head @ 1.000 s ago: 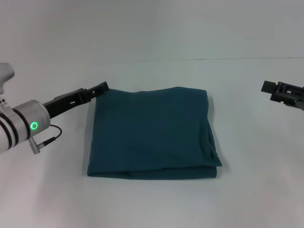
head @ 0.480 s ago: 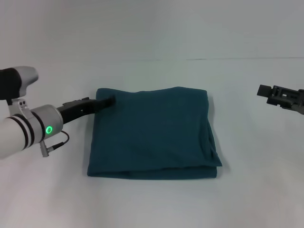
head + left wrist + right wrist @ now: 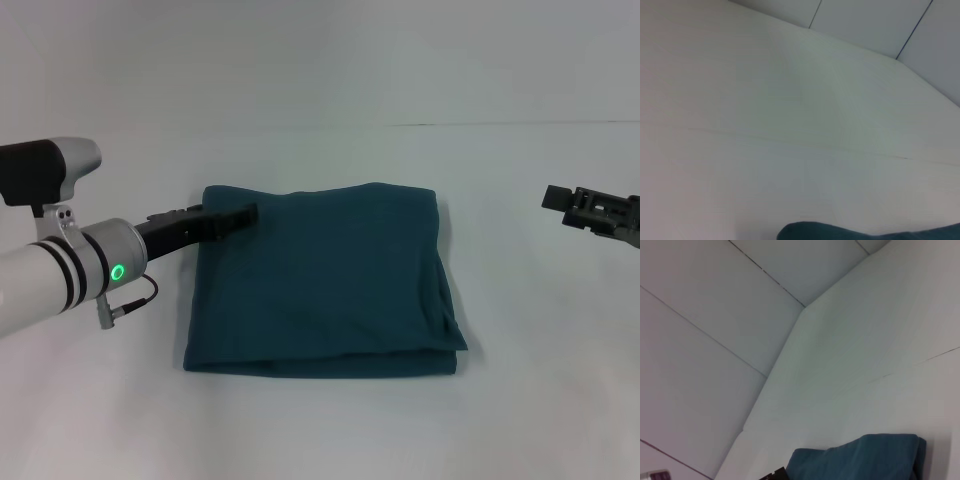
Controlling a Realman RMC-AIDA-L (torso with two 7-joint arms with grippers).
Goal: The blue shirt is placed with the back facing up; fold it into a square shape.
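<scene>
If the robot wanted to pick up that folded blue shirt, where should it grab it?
Probably at a far corner of the blue shirt, coming in from the side. It lies flat in a near-square stack; the layered edges show along the near and right sides, so a corner pinch would likely catch all layers. The left gripper is over the far-left corner; the right gripper hangs apart.

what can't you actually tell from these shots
- Left tool: head view, dark against the blue shirt; open or shut is unclear, as is whether it touches the cloth.
- Right tool: head view, cut by the frame edge; its state is unreadable.
- Shirt layers: mostly hidden under the top fold.
</scene>
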